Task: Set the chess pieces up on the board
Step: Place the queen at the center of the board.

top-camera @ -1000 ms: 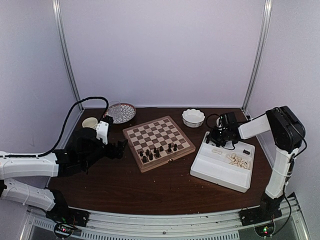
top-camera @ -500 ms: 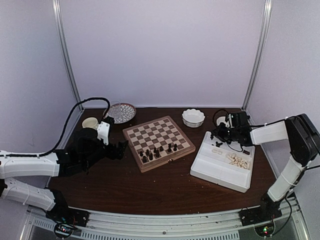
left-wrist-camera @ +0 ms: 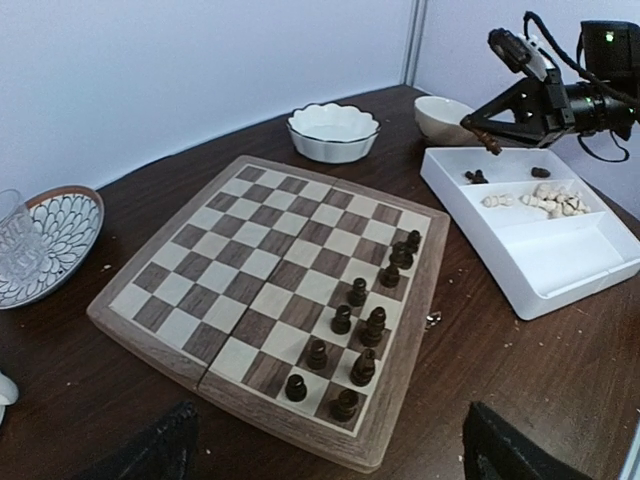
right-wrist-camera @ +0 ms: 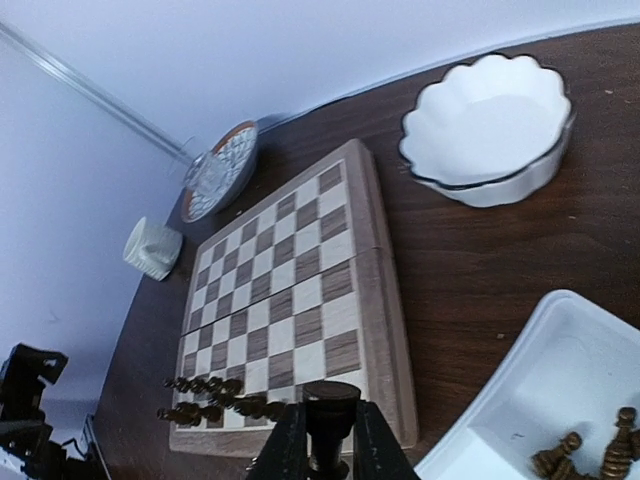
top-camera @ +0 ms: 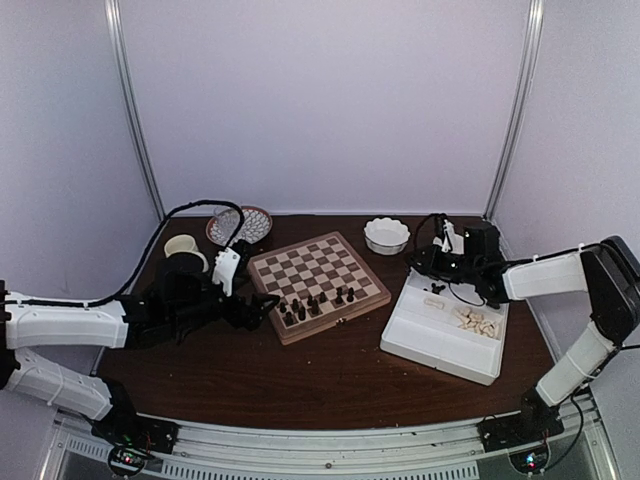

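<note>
The board (top-camera: 318, 285) sits askew at the middle of the table. About ten dark chess pieces (top-camera: 315, 303) stand in two rough rows along its near edge. One more dark piece (right-wrist-camera: 331, 405) is pinched between the right gripper's (right-wrist-camera: 330, 442) narrow fingers, up over the far left corner of the white tray (top-camera: 430, 340) by the table's right edge. Pale pieces (top-camera: 477, 321) lie heaped in that tray. The left gripper (top-camera: 262, 308) hangs with fingers spread wide and nothing in them, at the board's near left corner.
</note>
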### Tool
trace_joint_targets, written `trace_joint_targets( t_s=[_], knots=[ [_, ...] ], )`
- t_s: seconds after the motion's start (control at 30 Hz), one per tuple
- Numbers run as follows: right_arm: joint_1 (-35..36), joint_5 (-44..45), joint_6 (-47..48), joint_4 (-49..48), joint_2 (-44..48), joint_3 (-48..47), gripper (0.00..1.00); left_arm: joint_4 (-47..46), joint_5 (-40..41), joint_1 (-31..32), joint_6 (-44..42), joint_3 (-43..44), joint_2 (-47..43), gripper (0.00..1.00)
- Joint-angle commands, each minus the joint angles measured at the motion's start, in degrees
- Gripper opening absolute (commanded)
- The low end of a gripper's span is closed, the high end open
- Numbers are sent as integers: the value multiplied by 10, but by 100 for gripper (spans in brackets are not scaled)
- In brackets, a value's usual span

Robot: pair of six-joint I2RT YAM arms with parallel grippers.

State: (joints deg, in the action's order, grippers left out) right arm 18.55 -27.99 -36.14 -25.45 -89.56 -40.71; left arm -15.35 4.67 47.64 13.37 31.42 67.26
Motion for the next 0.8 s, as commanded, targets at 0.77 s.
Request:
trace_joint_targets(
  t_s=[0.77],
  knots=[
    [241, 2, 329, 155, 33, -59, 18, -48, -201, 1, 14, 45, 42, 88]
  ],
)
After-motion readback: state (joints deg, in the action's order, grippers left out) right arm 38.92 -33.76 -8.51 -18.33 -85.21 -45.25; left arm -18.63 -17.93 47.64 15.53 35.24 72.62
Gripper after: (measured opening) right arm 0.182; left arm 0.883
